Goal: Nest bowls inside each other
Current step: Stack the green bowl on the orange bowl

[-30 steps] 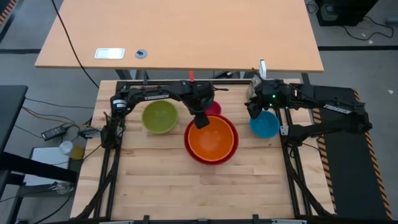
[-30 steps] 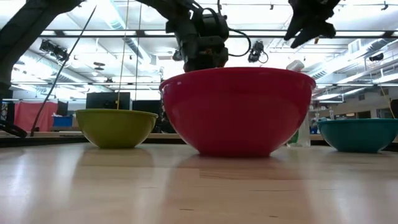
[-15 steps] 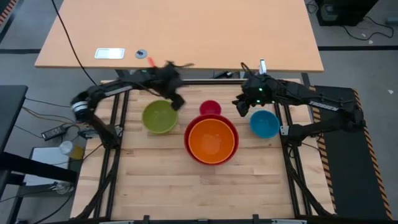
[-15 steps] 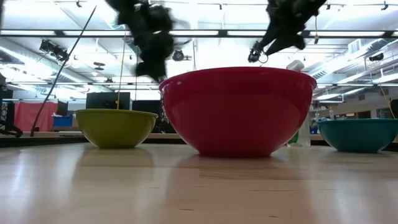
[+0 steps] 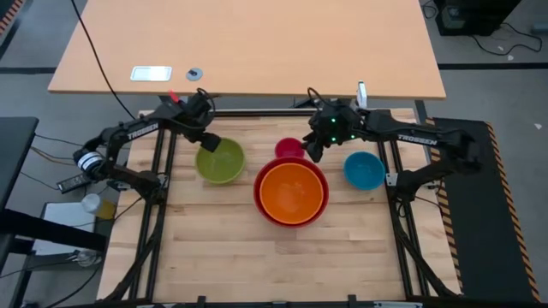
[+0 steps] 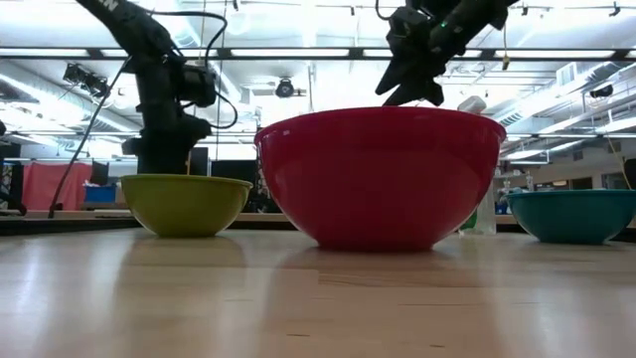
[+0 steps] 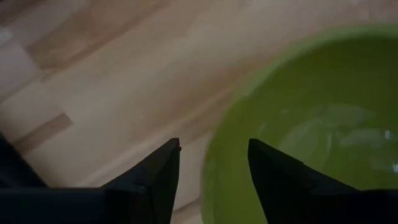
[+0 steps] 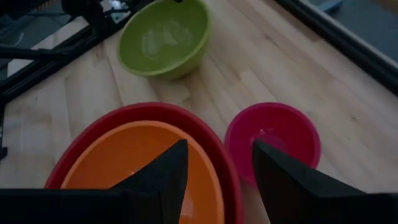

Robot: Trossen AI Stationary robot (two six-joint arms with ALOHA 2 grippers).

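The lime green bowl [image 5: 223,163] rests on its base at the table's far left. My left gripper [image 7: 212,169] is open, pointing down over the bowl's far left rim [image 7: 210,163], with one finger outside the wall and one over the hollow. The orange bowl [image 5: 291,192] sits inside the red bowl [image 5: 261,204] at the table's middle. The small pink bowl [image 8: 273,140] stands just beyond them, and the blue bowl [image 5: 364,170] stands to the right. My right gripper [image 8: 217,175] hangs open above the gap between the pink bowl and the red bowl.
Dark frame rails [image 5: 257,112] run along the table's far edge and down both sides. Bare wood [image 5: 282,257] stretches from the bowls to the near edge. The other arm's base [image 8: 93,9] stands beyond the green bowl in the right wrist view.
My left gripper has swung from above the orange bowl toward the table's left and come down over the green bowl's far left rim, turning as it went. My right gripper has moved left and down, from above the blue bowl toward the pink bowl. No bowl has moved.
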